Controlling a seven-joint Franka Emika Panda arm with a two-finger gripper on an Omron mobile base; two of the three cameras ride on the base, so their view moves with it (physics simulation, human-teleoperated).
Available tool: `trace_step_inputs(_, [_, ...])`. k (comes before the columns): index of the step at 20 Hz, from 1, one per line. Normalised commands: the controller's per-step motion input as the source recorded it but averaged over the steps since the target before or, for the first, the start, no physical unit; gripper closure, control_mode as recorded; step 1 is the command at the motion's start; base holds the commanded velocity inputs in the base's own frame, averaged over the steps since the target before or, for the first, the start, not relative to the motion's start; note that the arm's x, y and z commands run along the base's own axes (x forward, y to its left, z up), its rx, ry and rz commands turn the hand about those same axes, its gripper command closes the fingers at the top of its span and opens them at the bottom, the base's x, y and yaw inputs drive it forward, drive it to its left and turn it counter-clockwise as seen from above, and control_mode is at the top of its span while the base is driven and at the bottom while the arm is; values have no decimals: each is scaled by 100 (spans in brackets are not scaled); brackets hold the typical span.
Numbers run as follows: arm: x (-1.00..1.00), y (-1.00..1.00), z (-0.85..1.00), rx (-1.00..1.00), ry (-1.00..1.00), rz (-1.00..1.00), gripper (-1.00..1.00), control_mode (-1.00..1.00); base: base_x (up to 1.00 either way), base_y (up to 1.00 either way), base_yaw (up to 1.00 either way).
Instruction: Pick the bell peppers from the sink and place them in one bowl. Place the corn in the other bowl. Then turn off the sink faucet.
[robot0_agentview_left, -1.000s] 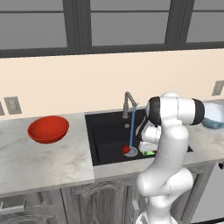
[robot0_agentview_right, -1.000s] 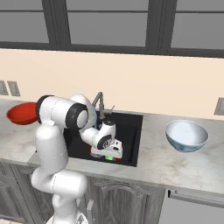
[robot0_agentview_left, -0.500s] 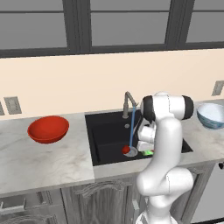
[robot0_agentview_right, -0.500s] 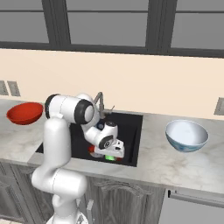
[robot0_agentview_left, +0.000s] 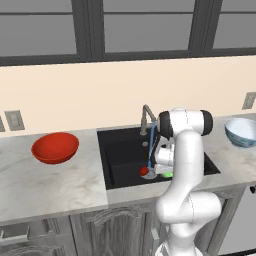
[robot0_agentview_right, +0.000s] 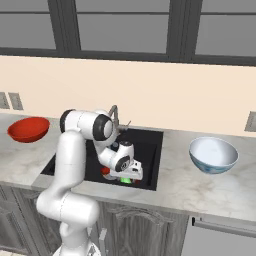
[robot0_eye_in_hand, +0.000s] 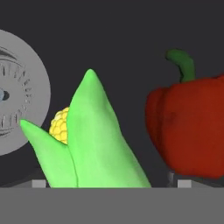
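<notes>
Hand view puts your wide-open gripper (robot0_eye_in_hand: 111, 183) low in the sink (robot0_agentview_left: 125, 150), the corn (robot0_eye_in_hand: 94, 140) lying dead ahead between the tips, pointing away, a bell pepper (robot0_eye_in_hand: 190, 127) just to its right.

Corn (robot0_eye_in_hand: 94, 144) beside red pepper (robot0_eye_in_hand: 190, 127)

The arm's shoulder swings further over the sink (robot0_agentview_left: 115, 150), uncovering the white-and-blue bowl (robot0_agentview_left: 241, 131) in the left base view, and the hand sinks lower onto the corn (robot0_eye_in_hand: 94, 140) and bell pepper (robot0_eye_in_hand: 188, 127).
</notes>
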Motion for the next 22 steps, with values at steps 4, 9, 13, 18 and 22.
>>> trace_step_inputs(4, [-7, -6, -38, 0, 3, 0, -100, -100, 0, 0, 0])
trace_step_inputs(9, [-28, -3, -51, 0, 8, -1, 100, -100, 0, 0, 0])
trace_step_inputs(13, [-53, -16, -62, 0, 7, -1, 100, -100, 0, 0, 0])
trace_step_inputs(18, [-59, -11, -31, 5, 4, -1, 100, -100, 0, 0, 0])
trace_step_inputs(22, [-39, -5, 36, 27, -13, -4, 100, -100, 0, 0, 0])
